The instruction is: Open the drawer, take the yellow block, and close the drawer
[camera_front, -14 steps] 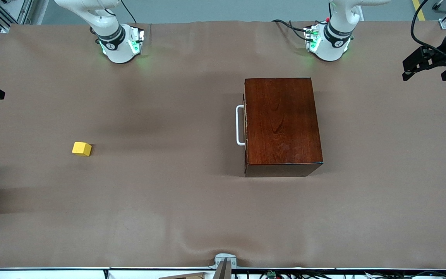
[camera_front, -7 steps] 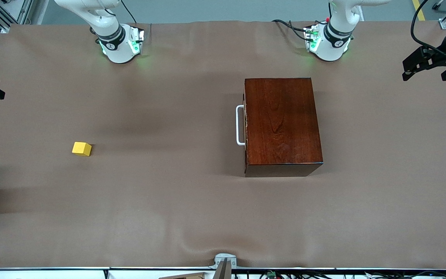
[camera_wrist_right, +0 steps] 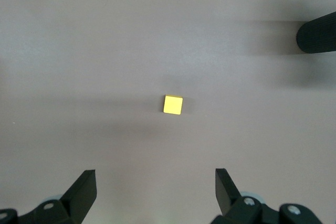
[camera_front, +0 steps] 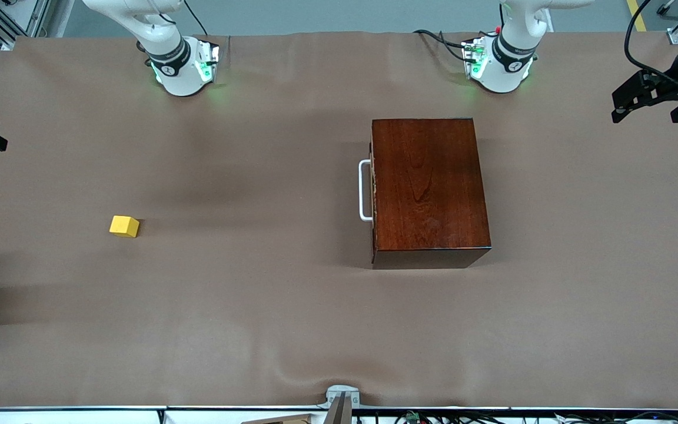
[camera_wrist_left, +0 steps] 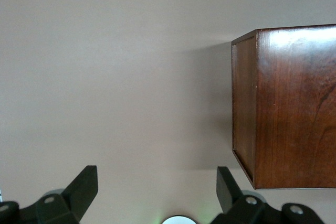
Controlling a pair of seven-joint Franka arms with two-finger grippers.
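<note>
My table (camera_front: 292,330) is covered in one matte brown sheet, smooth apart from a few soft ripples near the front camera's edge. On it stands one wooden box (camera_front: 427,188), glossy dark reddish-brown with visible grain, rectangular and sharp-edged. Its single drawer (camera_front: 373,194) is pushed fully in, and its one white loop handle (camera_front: 364,190) faces the right arm's end of the table. One yellow block (camera_front: 124,226), a small bright cube with flat matte faces, lies on the bare cover well apart from the box, toward the right arm's end and slightly nearer the front camera than the handle.

My right gripper (camera_wrist_right: 155,190) hangs high over the block with its two black fingers spread wide, holding nothing; the cube shows between them, far below. My left gripper (camera_wrist_left: 156,187) also stands wide apart and empty, over bare cover just beside the box.

The front view shows both my white bases, the handle and the block together, with both grippers at its edges. The right wrist view shows the block and a dark rounded object at the edge; the left wrist view shows only one corner of the box, a plain side panel and part of its shiny top.
</note>
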